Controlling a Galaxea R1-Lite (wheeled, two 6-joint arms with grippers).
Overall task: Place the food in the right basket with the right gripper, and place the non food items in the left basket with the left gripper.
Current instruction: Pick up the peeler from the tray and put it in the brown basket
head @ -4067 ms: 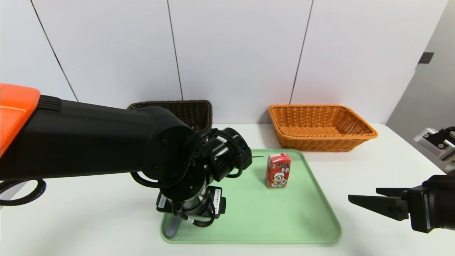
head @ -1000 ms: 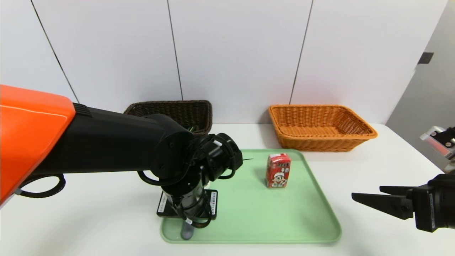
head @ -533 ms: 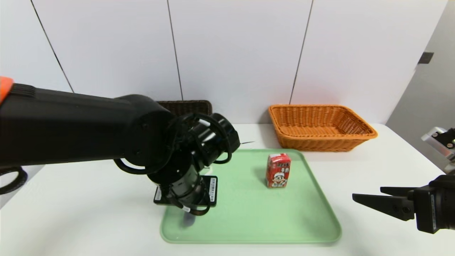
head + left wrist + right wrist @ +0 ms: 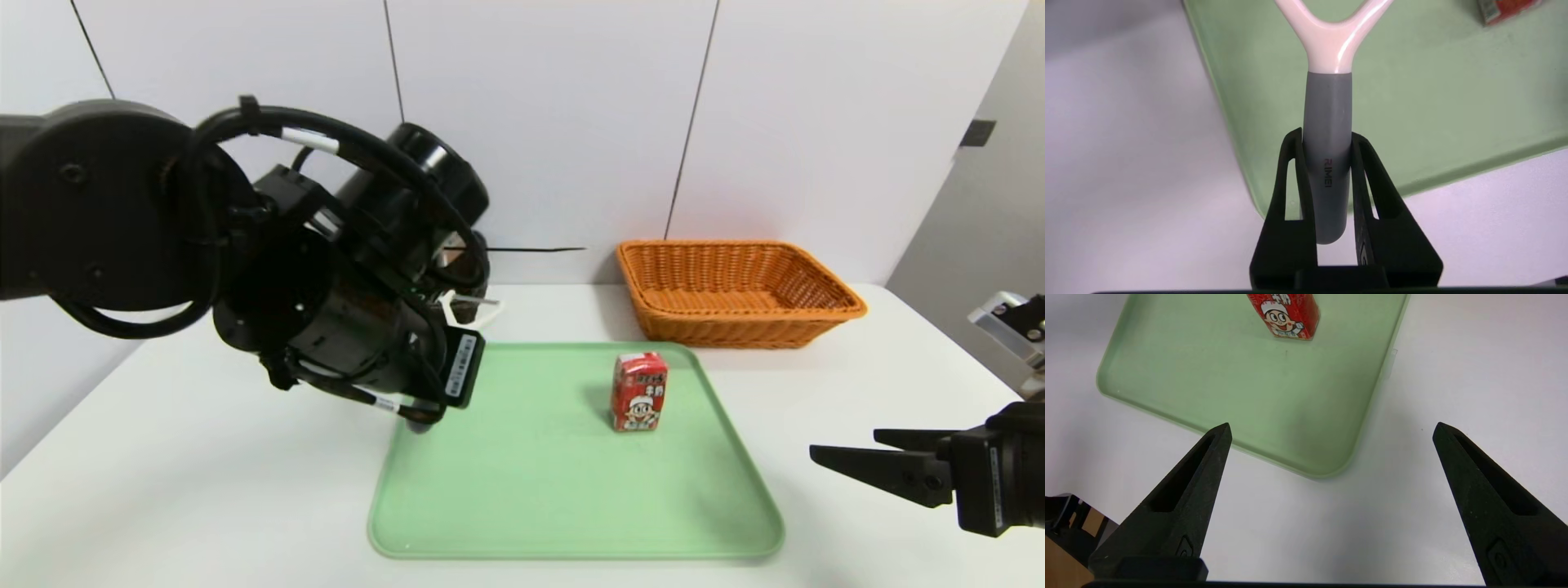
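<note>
A: What's your left gripper doing?
B: It's clamped on the peeler, held above the tray's left edge.
A: And further right?
B: Your carton stands upright on the tray, the orange basket behind it. Your right gripper hangs spread wide, holding nothing, near the tray's right corner.

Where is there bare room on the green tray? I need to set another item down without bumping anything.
Most of the green tray is bare: the whole stretch between the red carton and its near rim, plus its left half. Crowded spots: the carton's far-right area, and the tray's far-left corner, where the left pincer holds the peeler above it.
</note>
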